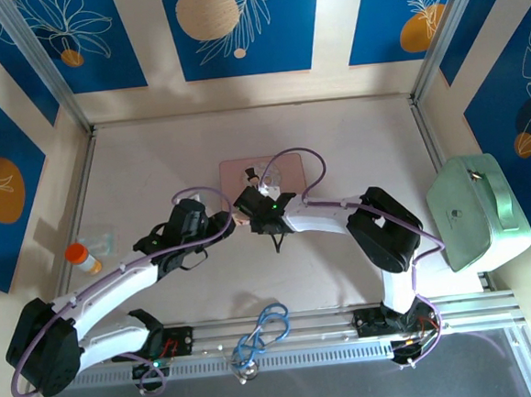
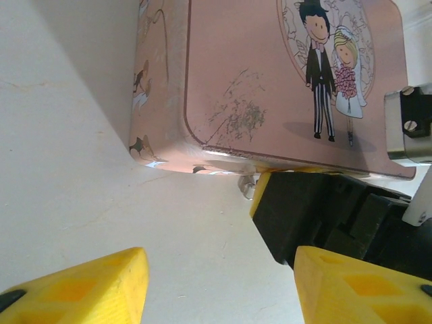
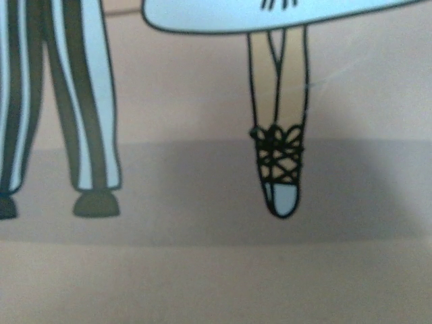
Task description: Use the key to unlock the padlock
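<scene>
Padlock (image 2: pixel 248 186) is all but hidden: a small silvery bit peeks from under the near edge of the pink box (image 2: pixel 270 81), low in the middle of the left wrist view. The box lies flat at the centre of the pale surface (image 1: pixel 153 170) (scuffed lid, cartoon bride and groom), which is ringed by cream walls with blue leaf-print panels (image 1: pixel 243 25). A mint case (image 1: pixel 476 211) sits at the right edge and an orange-capped bottle (image 1: pixel 84 258) at the left. Both arms bend inward and meet at the box's near edge. The left jaws gape wide, yellow fingertips (image 2: pixel 81 287) holding nothing. The right jaws hang close over the lid, and I cannot tell whether they are parted.
</scene>
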Robot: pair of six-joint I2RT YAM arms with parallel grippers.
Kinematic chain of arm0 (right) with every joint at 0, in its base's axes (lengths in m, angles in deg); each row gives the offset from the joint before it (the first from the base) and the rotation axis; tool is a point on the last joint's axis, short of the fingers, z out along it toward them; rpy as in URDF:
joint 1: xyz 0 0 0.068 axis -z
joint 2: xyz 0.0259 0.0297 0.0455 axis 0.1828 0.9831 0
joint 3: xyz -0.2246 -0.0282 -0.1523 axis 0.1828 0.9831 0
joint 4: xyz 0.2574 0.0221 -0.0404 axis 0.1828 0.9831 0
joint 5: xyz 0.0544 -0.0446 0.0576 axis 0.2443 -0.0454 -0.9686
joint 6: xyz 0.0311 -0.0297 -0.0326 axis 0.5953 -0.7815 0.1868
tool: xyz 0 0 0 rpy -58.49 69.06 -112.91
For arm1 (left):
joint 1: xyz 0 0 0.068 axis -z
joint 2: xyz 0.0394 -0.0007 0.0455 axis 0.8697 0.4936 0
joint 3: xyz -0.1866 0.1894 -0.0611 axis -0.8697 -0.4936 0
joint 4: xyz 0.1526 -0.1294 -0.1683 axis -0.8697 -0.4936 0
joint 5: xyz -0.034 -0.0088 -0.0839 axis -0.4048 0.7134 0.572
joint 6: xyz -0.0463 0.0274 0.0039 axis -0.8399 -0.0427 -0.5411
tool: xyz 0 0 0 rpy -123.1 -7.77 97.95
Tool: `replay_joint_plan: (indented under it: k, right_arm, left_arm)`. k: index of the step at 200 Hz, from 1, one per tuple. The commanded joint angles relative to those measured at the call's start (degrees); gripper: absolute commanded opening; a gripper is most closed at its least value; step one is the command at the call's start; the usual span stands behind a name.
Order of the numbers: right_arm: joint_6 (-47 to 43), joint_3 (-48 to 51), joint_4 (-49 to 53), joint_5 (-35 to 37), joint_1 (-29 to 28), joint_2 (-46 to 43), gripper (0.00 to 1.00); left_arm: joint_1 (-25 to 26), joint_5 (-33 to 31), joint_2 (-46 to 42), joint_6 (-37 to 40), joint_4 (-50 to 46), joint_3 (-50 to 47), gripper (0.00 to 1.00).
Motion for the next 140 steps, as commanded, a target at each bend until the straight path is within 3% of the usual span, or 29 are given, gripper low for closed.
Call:
replay_joint_plan:
  k: [1,49,140]
  right_arm:
    - [0.1,-1.2,0.2,1.4,0.2,0.8,0.44]
    - [-0.7,-1.5,-0.4,3.3,-0.2,1.3,0.38]
    - [-0.5,1.5,-4.5,7.3,-1.5,-0.5,0.4]
  left_arm:
    - [-0.2,1.0,-0.3,-0.9,1.8,-1.0,0.57]
    - [-0.2,1.2,-0.3,-0.6,1.8,-1.6,0.56]
    - [-0.2,2.3,2.0,-1.3,3.6,-2.4,0.51]
